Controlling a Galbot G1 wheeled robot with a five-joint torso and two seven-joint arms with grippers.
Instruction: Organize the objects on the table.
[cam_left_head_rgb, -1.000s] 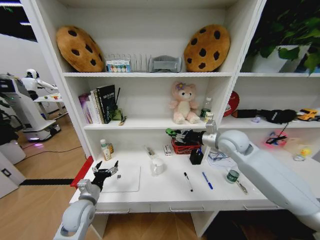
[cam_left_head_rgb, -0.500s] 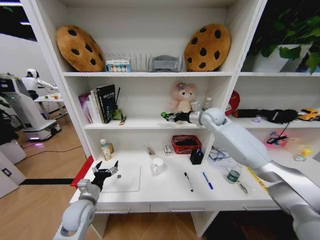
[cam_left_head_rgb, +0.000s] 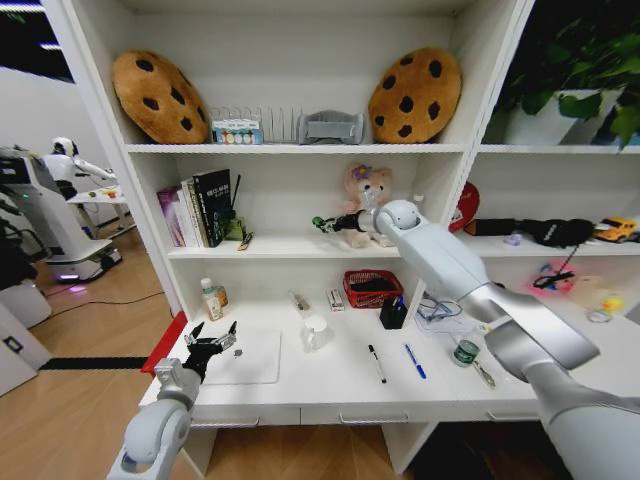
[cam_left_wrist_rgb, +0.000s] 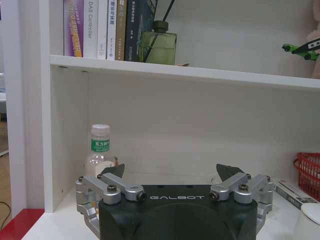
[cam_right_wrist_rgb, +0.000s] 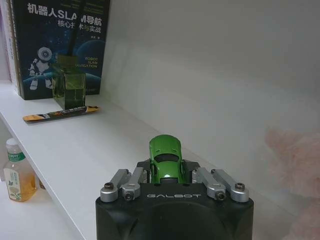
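while my right tool (cam_right_wrist_rgb: 167, 176) is clamping the green car (cam_right_wrist_rgb: 165, 159) over the shelf (cam_right_wrist_rgb: 95, 150), i'm moving it sideways; left tool (cam_left_wrist_rgb: 170, 182) is gaping wide.

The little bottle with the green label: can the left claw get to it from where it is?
Probably yes. The left claw is open, well above the table, and the bottle stands just beyond it with nothing between.

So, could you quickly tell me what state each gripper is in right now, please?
Left gripper: open, holding nothing, well above the desk's left end.
Right gripper: shut on the green toy car, over the middle shelf.
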